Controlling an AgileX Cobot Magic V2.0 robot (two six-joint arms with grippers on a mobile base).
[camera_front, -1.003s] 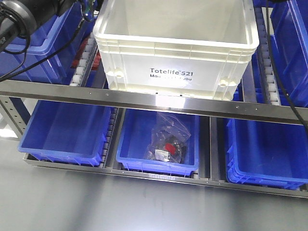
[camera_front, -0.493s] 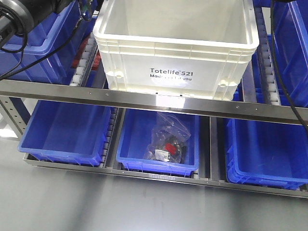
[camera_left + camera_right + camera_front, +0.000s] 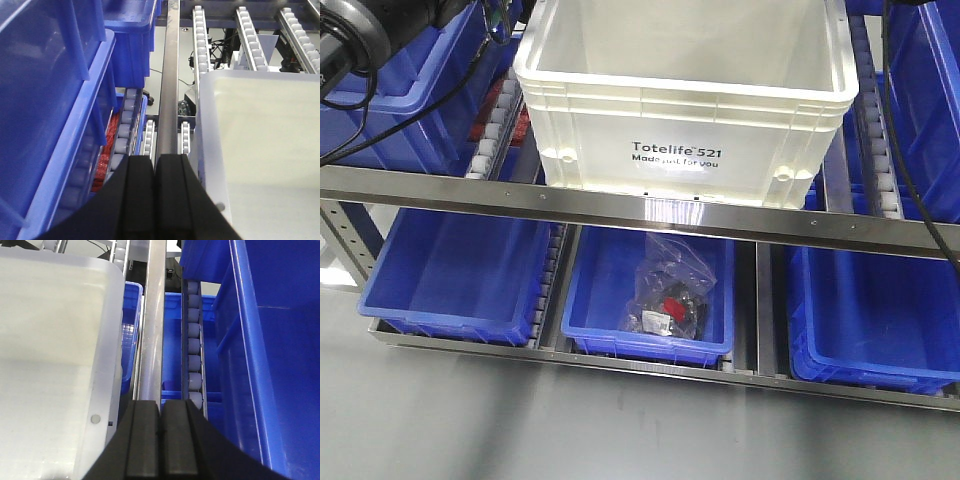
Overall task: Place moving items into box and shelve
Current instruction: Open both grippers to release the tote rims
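Note:
The box point(image 3: 685, 110), a large white crate printed "Totelife 521", stands on the upper roller shelf behind the steel front rail point(image 3: 640, 208). Its floor is partly in view, and no moving items show inside it. My left gripper point(image 3: 154, 159) is shut and empty, hanging just outside the box's left wall point(image 3: 260, 150), over a steel rail point(image 3: 170, 75). On the other side my right gripper point(image 3: 161, 404) is shut with nothing in it, next to the box's right wall point(image 3: 50, 365). In the front view only the left arm point(image 3: 355, 35) and cables show.
Blue bins flank the box on the upper shelf point(image 3: 410, 100) point(image 3: 925, 90). Three blue bins sit on the lower shelf; the middle one point(image 3: 605, 300) holds a clear bag of dark and red parts point(image 3: 670, 298). Roller tracks point(image 3: 202, 50) point(image 3: 194, 355) run beside both grippers.
The left arm and the cables at the top have shifted slightly. The box stays where it was.

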